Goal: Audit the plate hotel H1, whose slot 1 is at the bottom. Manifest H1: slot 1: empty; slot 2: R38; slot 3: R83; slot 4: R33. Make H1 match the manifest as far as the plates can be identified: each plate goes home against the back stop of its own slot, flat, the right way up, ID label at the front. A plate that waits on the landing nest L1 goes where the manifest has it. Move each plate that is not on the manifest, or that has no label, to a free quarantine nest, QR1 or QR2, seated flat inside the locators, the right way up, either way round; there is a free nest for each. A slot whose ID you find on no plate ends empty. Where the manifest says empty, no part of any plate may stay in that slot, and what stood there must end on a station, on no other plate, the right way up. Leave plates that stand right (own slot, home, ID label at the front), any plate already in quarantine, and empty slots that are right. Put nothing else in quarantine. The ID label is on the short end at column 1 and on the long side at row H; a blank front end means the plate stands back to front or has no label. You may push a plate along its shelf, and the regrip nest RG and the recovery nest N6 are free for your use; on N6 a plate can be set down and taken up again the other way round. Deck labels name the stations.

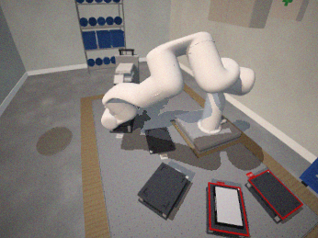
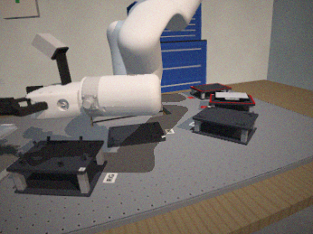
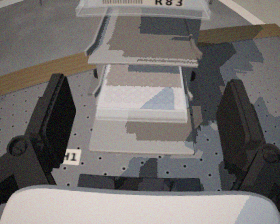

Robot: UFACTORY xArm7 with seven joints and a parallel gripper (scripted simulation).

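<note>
In the wrist view the plate hotel H1 [image 3: 145, 66] stands straight ahead, with its deck label [image 3: 70, 156] at the lower left. The top plate in view [image 3: 143, 0] shows the label R83 on its front end. Below it is a bare-looking shelf [image 3: 146, 43]. Under that, a pale plate [image 3: 145, 91] shows no label on its front end. My gripper [image 3: 146, 93] is open and empty, with its dark fingers on either side of the hotel's front, a little short of it. It also shows at the far left in the exterior view [image 2: 9, 106].
One red-framed quarantine nest [image 1: 227, 208] holds a white plate; the other [image 1: 275, 195] looks empty. A dark raised nest [image 1: 164, 189] and a flat dark nest [image 1: 160, 140] lie between them and the hotel. The regrip nest RG [image 2: 56, 163] stands below my forearm.
</note>
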